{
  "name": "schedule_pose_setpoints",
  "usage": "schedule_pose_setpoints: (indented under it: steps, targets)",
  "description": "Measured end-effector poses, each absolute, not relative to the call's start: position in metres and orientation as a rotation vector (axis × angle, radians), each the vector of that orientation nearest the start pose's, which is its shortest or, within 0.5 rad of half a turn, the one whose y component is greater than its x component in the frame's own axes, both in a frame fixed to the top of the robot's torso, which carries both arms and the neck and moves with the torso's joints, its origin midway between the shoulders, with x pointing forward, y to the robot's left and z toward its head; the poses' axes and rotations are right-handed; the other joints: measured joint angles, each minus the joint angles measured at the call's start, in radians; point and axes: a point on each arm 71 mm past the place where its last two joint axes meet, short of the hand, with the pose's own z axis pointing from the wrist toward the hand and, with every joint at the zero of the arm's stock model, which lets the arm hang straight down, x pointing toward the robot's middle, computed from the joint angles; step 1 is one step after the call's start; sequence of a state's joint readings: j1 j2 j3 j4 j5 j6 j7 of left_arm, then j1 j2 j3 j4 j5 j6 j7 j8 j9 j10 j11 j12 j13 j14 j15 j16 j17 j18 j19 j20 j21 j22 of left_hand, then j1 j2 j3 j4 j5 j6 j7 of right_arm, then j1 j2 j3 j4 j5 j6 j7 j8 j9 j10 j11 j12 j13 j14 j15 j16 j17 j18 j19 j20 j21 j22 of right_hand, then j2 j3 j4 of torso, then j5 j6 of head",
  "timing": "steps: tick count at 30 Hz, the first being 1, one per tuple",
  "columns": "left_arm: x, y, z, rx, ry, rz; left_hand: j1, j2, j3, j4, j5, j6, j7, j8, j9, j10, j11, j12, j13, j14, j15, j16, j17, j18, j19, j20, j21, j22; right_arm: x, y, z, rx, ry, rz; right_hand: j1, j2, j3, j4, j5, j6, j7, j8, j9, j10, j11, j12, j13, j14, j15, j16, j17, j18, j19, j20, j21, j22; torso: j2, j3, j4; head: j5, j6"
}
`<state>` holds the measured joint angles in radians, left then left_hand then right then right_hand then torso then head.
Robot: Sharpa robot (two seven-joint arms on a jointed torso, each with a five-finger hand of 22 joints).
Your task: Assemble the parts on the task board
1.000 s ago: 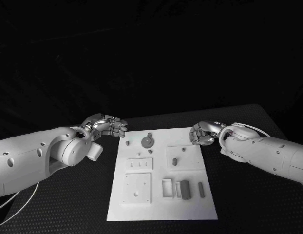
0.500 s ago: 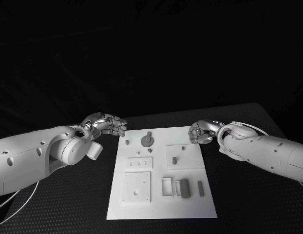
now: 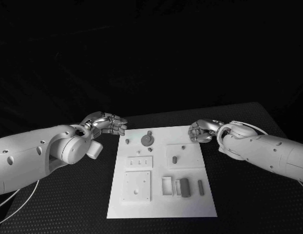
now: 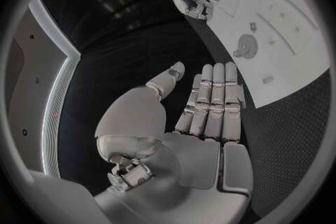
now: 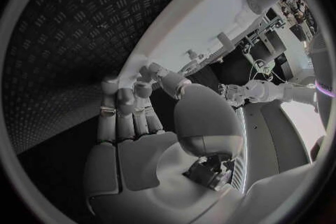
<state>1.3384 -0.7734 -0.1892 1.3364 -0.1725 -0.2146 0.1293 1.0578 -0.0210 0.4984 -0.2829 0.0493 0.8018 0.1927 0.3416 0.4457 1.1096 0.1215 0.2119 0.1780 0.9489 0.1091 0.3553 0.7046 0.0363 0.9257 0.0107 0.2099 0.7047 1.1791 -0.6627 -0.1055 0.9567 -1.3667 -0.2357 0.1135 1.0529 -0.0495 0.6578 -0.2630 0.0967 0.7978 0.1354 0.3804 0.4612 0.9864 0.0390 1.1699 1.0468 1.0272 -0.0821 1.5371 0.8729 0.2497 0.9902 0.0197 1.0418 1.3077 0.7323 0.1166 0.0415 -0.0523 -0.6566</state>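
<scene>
While both hands hover at the far corners of the task board (image 3: 159, 195), nothing is held: the left hand (image 3: 106, 124) has its fingers straight and side by side, the right hand (image 3: 202, 131) curls loosely around nothing. The grey parts (image 3: 185, 187) lie spread over the board. Reaching there calls for a slow approach, fingers parted early.

right hand (image 3: 200, 131) held still at task board's (image 3: 162, 204) far corner
</scene>
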Motion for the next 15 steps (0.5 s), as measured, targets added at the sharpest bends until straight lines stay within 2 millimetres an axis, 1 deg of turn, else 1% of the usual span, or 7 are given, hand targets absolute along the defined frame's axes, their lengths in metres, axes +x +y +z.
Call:
schedule_pose_setpoints:
  steps: [2, 4, 8, 10, 11, 14, 15]
  targets:
    - [0.5262, 0.228, -0.1869, -0.971, 1.736, -1.243, 0.0, 0.0, 0.0, 0.0, 0.0, 0.0, 0.0, 0.0, 0.0, 0.0, 0.0, 0.0, 0.0, 0.0, 0.0, 0.0, 0.0, 0.0, 0.0, 0.0, 0.0, 0.0, 0.5553, -0.2797, -0.247, -0.095, 1.795, 0.462, 0.0, 0.0, 0.002, -0.003, 0.0, 0.001, -0.001, 0.005, 0.003, 0.004, -0.004, 0.0, 0.0, 0.0, 0.0, 0.0, 0.0, 0.0, 0.0, 0.0, 0.0, 0.0, 0.0, -0.0001, 0.0, 0.0, 0.0]
    - [0.5262, 0.2281, -0.1869, -0.971, 1.736, -1.243, 0.0, 0.0, 0.0, 0.0, 0.0, 0.0, 0.0, 0.0, 0.0, 0.0, 0.0, 0.0, 0.0, 0.0, 0.0, 0.0, 0.0, 0.0, 0.0, 0.0, 0.0, 0.0, 0.5554, -0.2803, -0.247, -0.094, 1.795, 0.461, 0.0, 0.0, 0.002, -0.003, 0.0, 0.001, -0.001, 0.005, 0.004, 0.004, -0.004, 0.0, -0.001, 0.001, -0.001, 0.0, 0.0, 0.001, 0.0, 0.0, 0.0, 0.0, 0.0, -0.0001, -0.0001, 0.0, -0.001]
    - [0.5262, 0.2281, -0.1869, -0.971, 1.736, -1.243, 0.0, 0.0, 0.0, 0.0, 0.0, 0.0, 0.0, 0.0, -0.001, 0.0, 0.0, 0.0, 0.0, 0.0, 0.0, 0.0, 0.0, 0.0, 0.0, 0.0, 0.0, 0.0, 0.5553, -0.2808, -0.2471, -0.093, 1.795, 0.46, 0.008, 0.008, 0.002, -0.011, 0.0, 0.003, -0.003, 0.012, 0.011, 0.005, -0.005, 0.0, -0.003, 0.005, -0.005, 0.0, 0.0, 0.005, 0.0, 0.0, 0.0, 0.0, 0.0, -0.0001, -0.0004, 0.0, -0.001]
    - [0.5262, 0.2281, -0.1869, -0.971, 1.736, -1.243, 0.0, 0.0, 0.0, 0.0, 0.0, 0.0, 0.0, 0.0, -0.001, 0.0, 0.0, 0.0, 0.0, 0.0, 0.0, 0.0, 0.0, 0.0, 0.0, 0.0, 0.0, 0.001, 0.5552, -0.2807, -0.2472, -0.093, 1.795, 0.46, 0.009, 0.009, 0.002, -0.017, 0.0, 0.006, -0.006, 0.012, 0.016, 0.009, -0.009, 0.0, -0.003, 0.006, -0.006, 0.0, -0.001, 0.005, 0.004, -0.003, 0.0, 0.0, 0.0, -0.0001, -0.0004, 0.0, -0.001]
    - [0.5262, 0.2282, -0.1869, -0.971, 1.736, -1.242, 0.0, 0.0, 0.0, 0.0, 0.0, 0.0, 0.0, 0.0, -0.001, 0.0, 0.0, 0.0, 0.0, 0.0, 0.0, 0.0, 0.0, 0.0, 0.0, 0.0, 0.0, 0.001, 0.5552, -0.2807, -0.2472, -0.092, 1.795, 0.461, 0.012, 0.012, 0.005, -0.02, 0.0, 0.006, -0.006, 0.017, 0.018, 0.009, -0.009, 0.0, -0.004, 0.006, -0.006, 0.0, -0.001, 0.005, 0.004, -0.003, 0.0, 0.0, -0.001, -0.0001, -0.0005, 0.0, -0.002]
    - [0.5262, 0.2282, -0.1869, -0.971, 1.737, -1.243, 0.0, 0.0, 0.0, 0.0, 0.0, 0.0, 0.0, 0.0, -0.001, 0.0, 0.0, 0.0, 0.0, 0.0, 0.0, 0.0, 0.001, 0.0, 0.0, 0.0, 0.0, 0.001, 0.555, -0.2804, -0.2473, -0.088, 1.794, 0.464, 0.015, 0.014, 0.005, -0.02, 0.0, 0.007, -0.007, 0.018, 0.024, 0.013, -0.013, 0.004, -0.004, 0.006, -0.006, 0.004, -0.002, 0.005, 0.004, -0.003, 0.0, 0.0, -0.001, -0.0001, -0.0006, 0.0, -0.002]
    - [0.5262, 0.2282, -0.1869, -0.971, 1.737, -1.243, 0.0, 0.0, 0.0, 0.0, 0.0, 0.0, 0.0, 0.0, -0.001, 0.0, 0.0, 0.0, 0.0, 0.0, 0.0, 0.0, 0.001, 0.0, 0.0, 0.0, 0.0, 0.001, 0.555, -0.2804, -0.2473, -0.086, 1.794, 0.465, 0.019, 0.018, 0.005, -0.02, 0.0, 0.008, -0.008, 0.022, 0.026, 0.013, -0.013, 0.006, -0.004, 0.006, -0.006, 0.006, -0.002, 0.005, 0.004, -0.003, 0.0, 0.0, -0.001, -0.0001, -0.0006, 0.0, -0.002]
